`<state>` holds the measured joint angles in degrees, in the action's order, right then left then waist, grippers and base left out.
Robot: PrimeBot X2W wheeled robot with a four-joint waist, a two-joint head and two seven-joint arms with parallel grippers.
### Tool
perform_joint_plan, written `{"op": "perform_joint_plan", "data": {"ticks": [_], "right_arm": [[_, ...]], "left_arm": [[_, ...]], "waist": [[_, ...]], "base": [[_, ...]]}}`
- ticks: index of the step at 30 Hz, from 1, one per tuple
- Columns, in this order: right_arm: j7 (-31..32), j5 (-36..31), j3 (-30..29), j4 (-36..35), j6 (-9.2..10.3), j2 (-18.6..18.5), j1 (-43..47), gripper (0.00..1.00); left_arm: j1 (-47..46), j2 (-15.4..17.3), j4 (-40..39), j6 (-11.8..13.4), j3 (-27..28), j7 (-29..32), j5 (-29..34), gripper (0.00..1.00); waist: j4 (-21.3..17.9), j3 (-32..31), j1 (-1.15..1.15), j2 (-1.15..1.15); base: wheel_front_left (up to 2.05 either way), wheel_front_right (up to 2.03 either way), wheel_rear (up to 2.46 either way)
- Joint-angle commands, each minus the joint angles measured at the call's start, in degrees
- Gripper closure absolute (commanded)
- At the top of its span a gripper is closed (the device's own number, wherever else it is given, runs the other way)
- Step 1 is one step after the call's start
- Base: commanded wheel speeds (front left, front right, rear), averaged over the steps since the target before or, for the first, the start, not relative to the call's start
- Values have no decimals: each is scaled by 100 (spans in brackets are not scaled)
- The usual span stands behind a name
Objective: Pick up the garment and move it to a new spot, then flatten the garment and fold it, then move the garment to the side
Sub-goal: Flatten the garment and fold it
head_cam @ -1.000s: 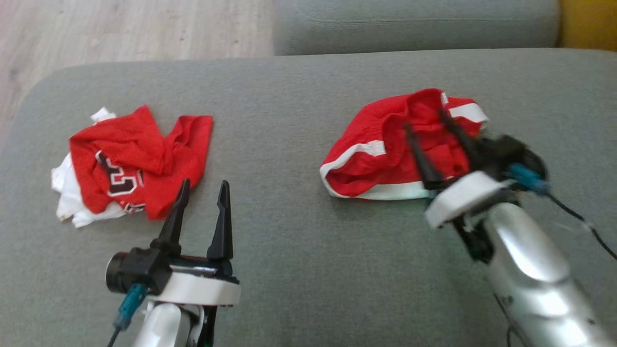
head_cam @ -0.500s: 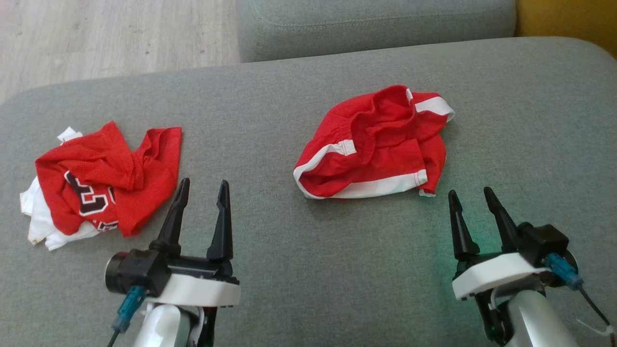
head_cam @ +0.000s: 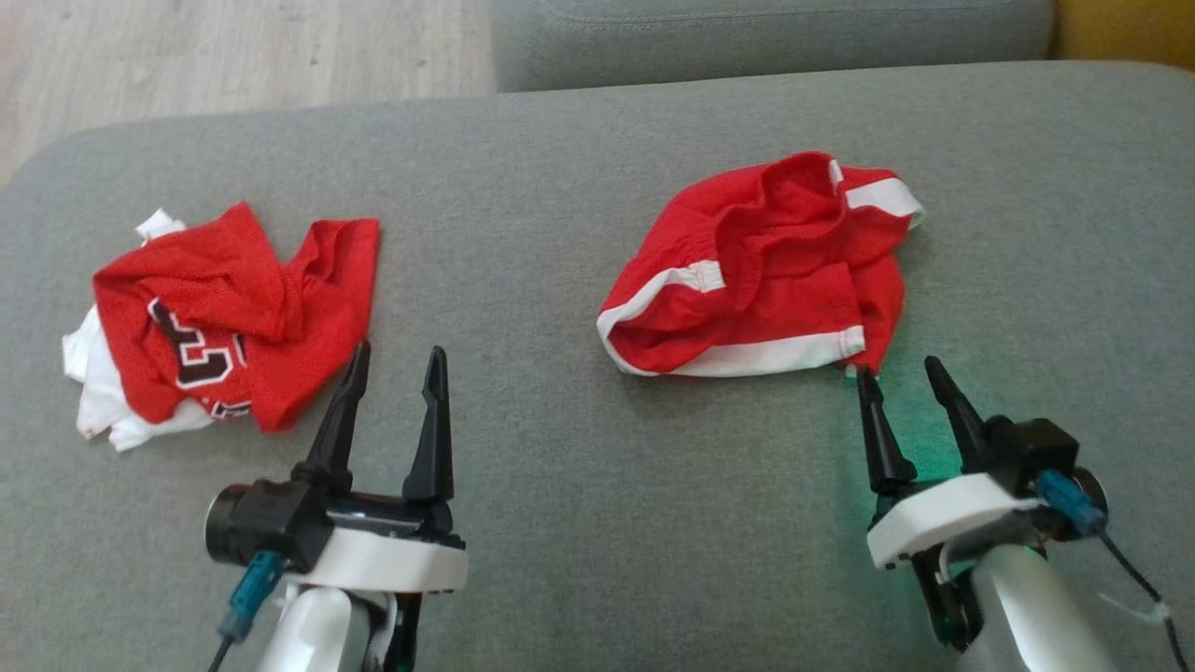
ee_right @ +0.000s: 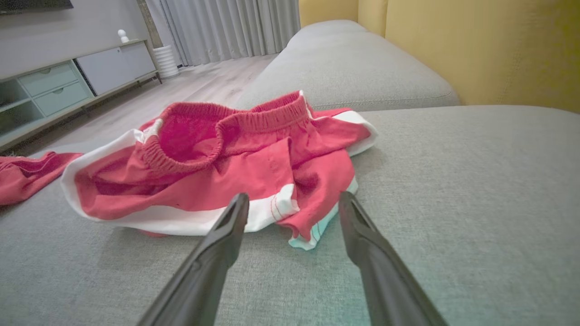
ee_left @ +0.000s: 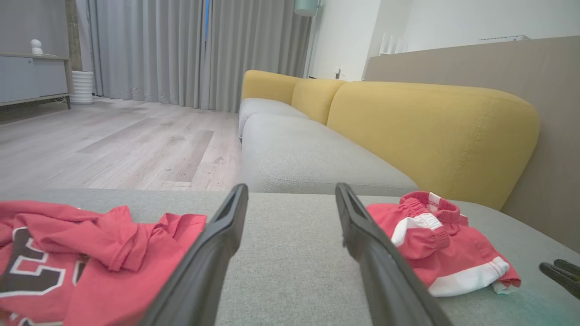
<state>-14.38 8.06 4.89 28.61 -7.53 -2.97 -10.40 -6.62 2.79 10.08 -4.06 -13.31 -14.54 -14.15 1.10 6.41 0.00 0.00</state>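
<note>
Shorts are lying crumpled on the cushion, right of centre, long axis running left-right. Right gripper is sitting just off their near right corner, jaws spread and empty, fingers pointing at the hem. Left gripper, likewise spread and empty, is resting beside the jersey, well apart from the shorts. Right arm is looking the nearer for the pick.
</note>
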Motion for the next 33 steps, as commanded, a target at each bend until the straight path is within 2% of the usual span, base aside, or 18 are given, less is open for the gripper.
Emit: {"op": "perform_joint_plan", "data": {"ticks": [1, 15, 16, 17, 24, 33], "right_arm": [[-62, -99, 97, 36, 4, 9, -339, 0], [15, -110, 310, 1425, 4, 9, -1276, 0], [46, -78, 358, 1526, 4, 9, -1324, 53], [51, -42, 400, 1607, 4, 9, -1368, 100], [-24, 204, 375, 1697, 4, -3, -1414, 100], [-49, 118, -775, 1039, 4, -352, -665, 100]], "left_arm": [[-237, 9, -163, 2, 142, -46, 11, 0], [-325, 9, -97, -13, 64, -46, 21, 0], [-326, 9, -92, -13, 61, -46, 22, 0], [-328, 9, -87, -12, 63, -46, 23, 0], [-271, 9, -72, 21, 174, -46, 40, 0], [-172, 9, -133, 59, 241, -46, 4, 0]], "waist": [[97, 66, 0, 0], [365, 229, 0, 0], [375, 228, 0, 0], [380, 228, 0, 0], [220, 135, 0, 0], [-222, -73, 0, 0]], "base": [[0, 0, 0], [0, 0, 0], [0, 0, 0], [0, 0, 0], [0, 0, 0], [0, 0, 0]]}}
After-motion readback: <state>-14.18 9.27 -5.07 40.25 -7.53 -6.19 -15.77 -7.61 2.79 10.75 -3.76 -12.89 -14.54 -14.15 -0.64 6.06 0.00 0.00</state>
